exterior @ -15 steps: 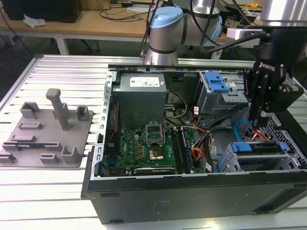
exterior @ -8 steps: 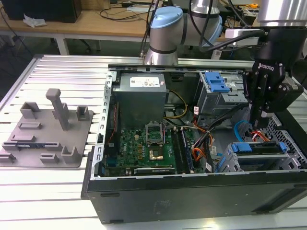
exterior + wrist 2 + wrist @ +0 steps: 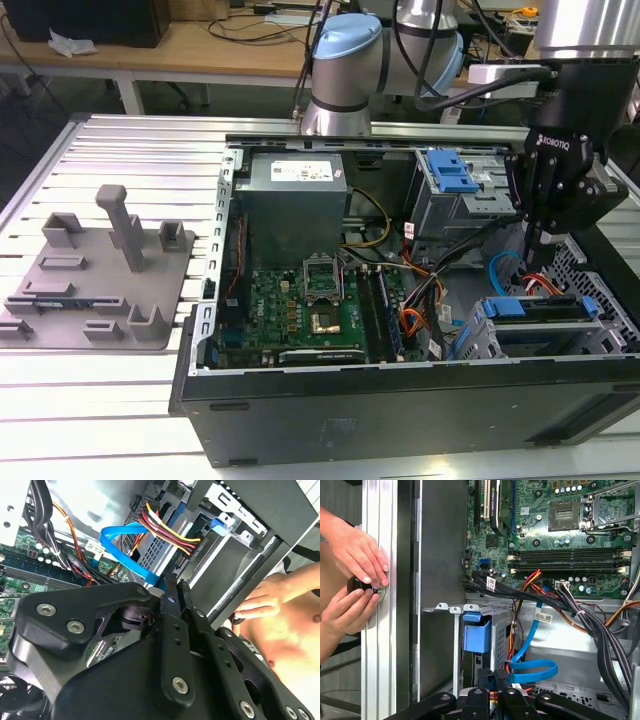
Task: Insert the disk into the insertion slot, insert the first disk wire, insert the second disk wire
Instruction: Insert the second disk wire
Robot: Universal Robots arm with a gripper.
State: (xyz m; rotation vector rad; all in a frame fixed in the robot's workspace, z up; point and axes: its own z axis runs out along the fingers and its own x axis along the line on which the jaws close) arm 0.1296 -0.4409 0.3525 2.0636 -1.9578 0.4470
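The disk (image 3: pixel 530 306), framed in blue plastic, lies in the insertion slot (image 3: pixel 482 338) at the case's corner on the exterior view's right. My gripper (image 3: pixel 540 245) hangs just above its rear end, fingers pointing down. Both wrist views show the fingers pressed together, so the gripper (image 3: pixel 174 584) (image 3: pixel 494 671) is shut. A looping blue flat wire (image 3: pixel 122 532) (image 3: pixel 535 667) ends right at the fingertips, which hide its plug. A bundle of red, yellow and black wires (image 3: pixel 165 527) ends in a black plug (image 3: pixel 197 547) at the disk's back edge.
The taller grey cage with a blue latch (image 3: pixel 450 175), the power supply (image 3: pixel 295 200) and the motherboard (image 3: pixel 310 310) share the case. Black cables (image 3: pixel 600 625) cross near the slot. A person's hands (image 3: pixel 355 580) (image 3: pixel 260 600) rest on the aluminium rail outside the case. A grey fixture plate (image 3: pixel 95 275) lies at the exterior view's left.
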